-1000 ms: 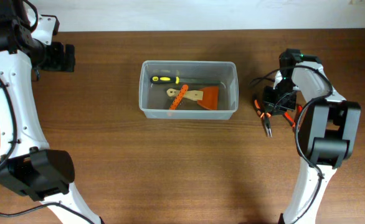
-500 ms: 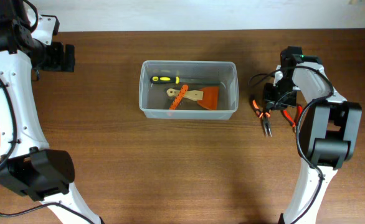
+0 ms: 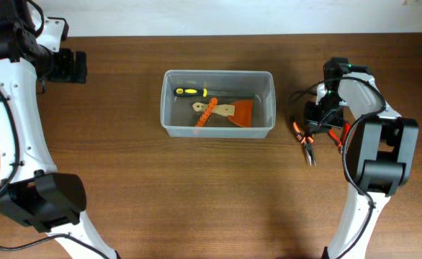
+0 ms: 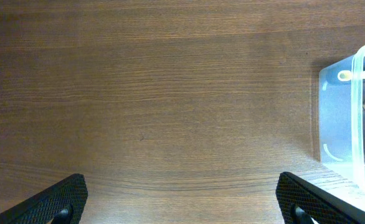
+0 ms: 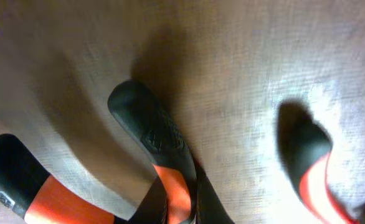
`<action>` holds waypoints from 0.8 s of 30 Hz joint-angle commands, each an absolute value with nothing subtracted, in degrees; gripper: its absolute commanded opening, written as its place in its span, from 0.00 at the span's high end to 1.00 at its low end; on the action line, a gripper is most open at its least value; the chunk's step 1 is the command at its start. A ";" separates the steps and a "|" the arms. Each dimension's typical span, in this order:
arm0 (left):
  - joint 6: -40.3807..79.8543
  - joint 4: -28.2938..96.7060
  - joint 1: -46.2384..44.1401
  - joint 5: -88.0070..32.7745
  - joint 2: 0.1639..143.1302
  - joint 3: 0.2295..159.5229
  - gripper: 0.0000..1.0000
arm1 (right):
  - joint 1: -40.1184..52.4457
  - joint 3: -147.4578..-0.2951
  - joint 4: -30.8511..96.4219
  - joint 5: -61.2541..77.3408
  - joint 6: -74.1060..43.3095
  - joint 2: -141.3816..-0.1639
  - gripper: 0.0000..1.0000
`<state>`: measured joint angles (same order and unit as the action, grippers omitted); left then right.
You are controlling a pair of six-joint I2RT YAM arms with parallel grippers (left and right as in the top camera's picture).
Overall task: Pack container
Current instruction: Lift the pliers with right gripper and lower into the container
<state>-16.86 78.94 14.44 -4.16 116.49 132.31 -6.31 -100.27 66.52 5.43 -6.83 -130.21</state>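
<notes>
The clear plastic container [image 3: 165,101] stands at the table's middle and holds a yellow-black screwdriver [image 3: 189,91], an orange scraper [image 3: 242,113] and an orange-handled tool [image 3: 207,112]. Its corner also shows at the right of the left wrist view [image 4: 350,118]. My right gripper [image 3: 319,116] is down on the table right of the container, over orange-black pliers [image 3: 308,142]. In the right wrist view the fingers [image 5: 173,199] close round one pliers handle [image 5: 148,130]. My left gripper [image 3: 78,66] is open and empty at the far left [image 4: 182,199].
A second red-handled tool [image 3: 334,137] lies partly under the right arm, next to the pliers; its handle tip shows in the right wrist view [image 5: 310,168]. Cables hang beside the right wrist [image 3: 301,92]. Bare wood lies between the left gripper and the container.
The pliers have shifted a little, their nose swinging right and toward the table's front. The right gripper moved slightly with them. The left arm has not moved.
</notes>
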 commanded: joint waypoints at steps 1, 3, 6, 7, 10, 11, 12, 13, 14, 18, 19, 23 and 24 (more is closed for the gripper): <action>-16.27 78.96 14.57 -4.71 114.85 133.05 0.01 | -6.39 -102.39 67.59 5.34 -6.46 -126.41 0.94; -16.27 78.96 14.57 -4.71 114.85 133.05 0.01 | -6.39 -104.49 68.14 5.34 -6.46 -123.13 0.95; -16.27 78.96 14.57 -4.71 114.85 133.05 0.01 | -6.39 -107.09 68.38 5.34 -6.46 -118.06 0.96; -16.27 78.96 14.57 -4.71 114.85 133.05 0.01 | -6.39 -107.87 68.38 5.37 -6.46 -116.31 0.96; -16.27 78.96 14.57 -4.71 114.85 133.05 0.01 | -6.02 -109.36 68.40 5.56 -6.46 -110.67 0.96; -16.27 78.96 14.57 -4.71 114.85 133.05 0.01 | -5.67 -109.49 68.31 5.56 -6.46 -108.84 0.96; -16.27 78.96 14.57 -4.71 114.85 133.05 0.01 | -5.23 -109.54 68.07 5.56 -6.42 -107.04 0.96; -16.27 78.96 14.57 -4.71 114.85 133.05 0.01 | -4.45 -109.54 67.59 5.63 -5.91 -105.23 0.96; -16.27 78.96 14.57 -4.71 114.85 133.05 0.01 | -3.70 -109.54 67.29 5.67 -4.75 -104.05 0.96; -16.27 78.96 14.57 -4.71 114.85 133.05 0.01 | 1.98 -109.54 66.63 6.07 6.02 -100.33 0.96; -16.27 78.96 14.57 -4.71 114.85 133.05 0.01 | 3.55 -109.54 66.39 6.04 8.49 -100.20 0.96; -16.27 78.96 14.57 -4.71 114.85 133.05 0.01 | 9.93 -109.51 65.82 6.07 19.66 -101.21 0.96; -16.27 78.96 14.57 -4.71 114.85 133.05 0.01 | 11.33 -109.51 65.49 6.09 22.46 -101.65 0.96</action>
